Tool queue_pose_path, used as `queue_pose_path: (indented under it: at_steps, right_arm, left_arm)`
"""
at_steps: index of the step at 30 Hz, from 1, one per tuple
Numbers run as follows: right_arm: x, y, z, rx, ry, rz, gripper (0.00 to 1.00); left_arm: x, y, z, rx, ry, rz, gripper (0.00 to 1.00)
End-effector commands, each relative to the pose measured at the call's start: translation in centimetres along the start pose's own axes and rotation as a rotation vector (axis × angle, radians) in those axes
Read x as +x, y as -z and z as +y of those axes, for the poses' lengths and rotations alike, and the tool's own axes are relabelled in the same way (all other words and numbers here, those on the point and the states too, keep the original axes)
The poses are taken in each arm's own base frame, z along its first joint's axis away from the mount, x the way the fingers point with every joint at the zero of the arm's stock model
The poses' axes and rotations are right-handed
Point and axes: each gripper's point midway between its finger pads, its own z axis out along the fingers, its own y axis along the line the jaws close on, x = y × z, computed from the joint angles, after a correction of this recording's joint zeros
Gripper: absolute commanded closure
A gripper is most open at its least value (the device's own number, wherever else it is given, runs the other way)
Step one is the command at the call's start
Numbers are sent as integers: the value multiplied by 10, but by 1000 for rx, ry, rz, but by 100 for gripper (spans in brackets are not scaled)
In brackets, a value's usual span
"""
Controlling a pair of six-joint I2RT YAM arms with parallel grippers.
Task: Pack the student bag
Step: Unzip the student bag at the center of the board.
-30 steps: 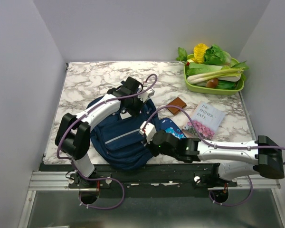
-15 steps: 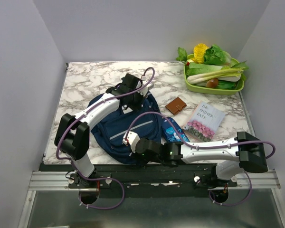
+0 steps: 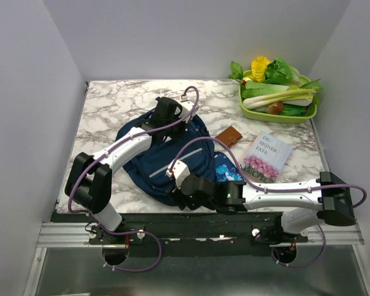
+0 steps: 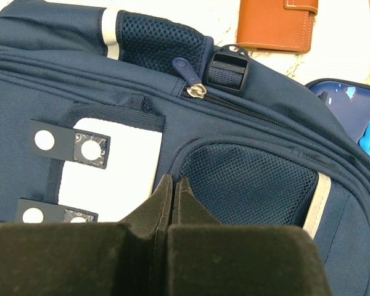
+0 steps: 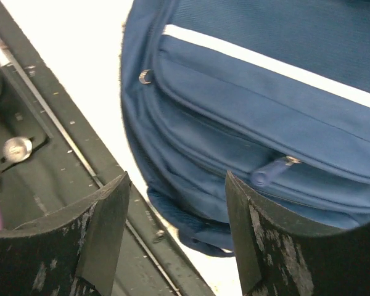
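The student bag [image 3: 154, 161], navy with a grey stripe, lies flat on the marble table, its bottom near the front edge. My left gripper [image 3: 171, 128] is over the bag's upper end. In the left wrist view its jaws [image 4: 174, 182] are shut, tips against the fabric [image 4: 246, 117] between a white patch and a mesh pocket; nothing shows between them. My right gripper [image 3: 174, 188] hovers open at the bag's lower end. The right wrist view has its gripper [image 5: 176, 188] open above the bag's [image 5: 246, 92] bottom edge and a zip pull [image 5: 270, 172].
A blue pencil case [image 3: 225, 169] lies against the bag's right side, with a brown wallet [image 3: 229, 136] and a book [image 3: 266, 155] further right. A green tray [image 3: 308, 113] of vegetables sits at the back right. The black rail [image 5: 43, 160] runs along the table's front edge.
My right gripper moved left along the bag's lower end and opened. The bag slid away from the front edge and turned slightly. The left gripper shifted back with it, still shut.
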Motion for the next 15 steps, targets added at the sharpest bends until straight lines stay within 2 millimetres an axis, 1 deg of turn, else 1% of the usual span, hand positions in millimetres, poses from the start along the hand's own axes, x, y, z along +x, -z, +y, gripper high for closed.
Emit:
queue_pose_path:
  at_steps: [1,4,6,7,9,10,12,15]
  right_arm:
    - [16,3,-53,220,-31,35,29]
    - [27,-2,-75,304,-77,75,29]
    - [25,-5,-83,345,-102,77,29]
    - [35,-10,-88,374,-99,116,30]
    - [31,-13,-94,425,-119,114,30]
    - [37,-16,-98,445,-115,134,32]
    - [35,-19,-101,470,-142,130,32]
    - [40,-26,-104,485,-170,145,34]
  left_arm:
    - [-26,6,9,-49,-13,-107,100]
    - [-31,3,10,-50,-6,-117,100]
    - [-35,2,11,-51,-6,-125,100]
    - [-36,1,11,-52,-4,-125,100]
    - [-37,1,13,-59,-5,-129,100]
    - [-38,1,13,-59,-8,-132,100]
    - [-37,0,13,-60,-8,-128,100]
    - [-38,-1,15,-72,-5,-135,100]
